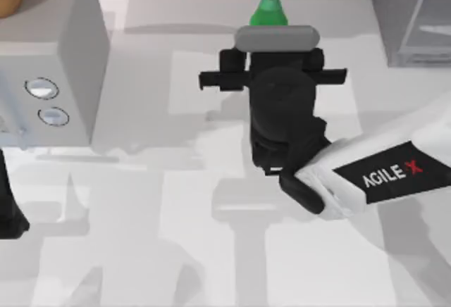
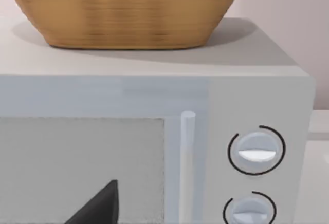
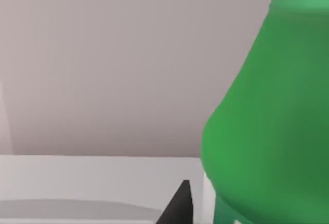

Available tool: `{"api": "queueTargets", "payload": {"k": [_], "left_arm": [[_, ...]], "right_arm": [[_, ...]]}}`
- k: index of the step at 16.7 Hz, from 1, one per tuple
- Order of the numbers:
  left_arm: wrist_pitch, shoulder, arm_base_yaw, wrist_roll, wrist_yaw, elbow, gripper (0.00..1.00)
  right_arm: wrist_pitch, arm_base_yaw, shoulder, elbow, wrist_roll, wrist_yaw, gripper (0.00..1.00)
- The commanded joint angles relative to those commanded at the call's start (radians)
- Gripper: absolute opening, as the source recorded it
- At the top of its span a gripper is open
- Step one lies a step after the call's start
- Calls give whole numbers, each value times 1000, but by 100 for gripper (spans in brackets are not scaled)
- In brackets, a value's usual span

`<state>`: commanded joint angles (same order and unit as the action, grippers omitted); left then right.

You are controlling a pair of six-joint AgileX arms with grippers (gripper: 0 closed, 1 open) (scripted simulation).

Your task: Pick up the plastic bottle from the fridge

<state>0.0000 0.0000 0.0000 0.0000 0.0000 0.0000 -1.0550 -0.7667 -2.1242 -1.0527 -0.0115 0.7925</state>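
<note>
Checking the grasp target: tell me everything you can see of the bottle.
The bottle looks like smooth plastic: bright green shoulders narrowing to a small round cap. It is outside the fridge, midway along the table's far edge, just beyond the right gripper. Whether the gripper touches it cannot be told.

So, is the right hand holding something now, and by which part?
It seems so: the right hand is at the bottle, around its green body just below the shoulders. The fingers' closure itself is hidden by the wrist.
</note>
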Motion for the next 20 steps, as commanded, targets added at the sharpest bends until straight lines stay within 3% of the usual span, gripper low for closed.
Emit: {"api": "queueTargets", "payload": {"k": [8, 20], "left_arm": [[0, 0, 0, 0, 0, 0, 100], [0, 0, 0, 0, 0, 0, 100]], "right_arm": [[-28, -15, -53, -28, -2, 16, 0], [-41, 66, -257, -227, 4, -63, 0]]}}
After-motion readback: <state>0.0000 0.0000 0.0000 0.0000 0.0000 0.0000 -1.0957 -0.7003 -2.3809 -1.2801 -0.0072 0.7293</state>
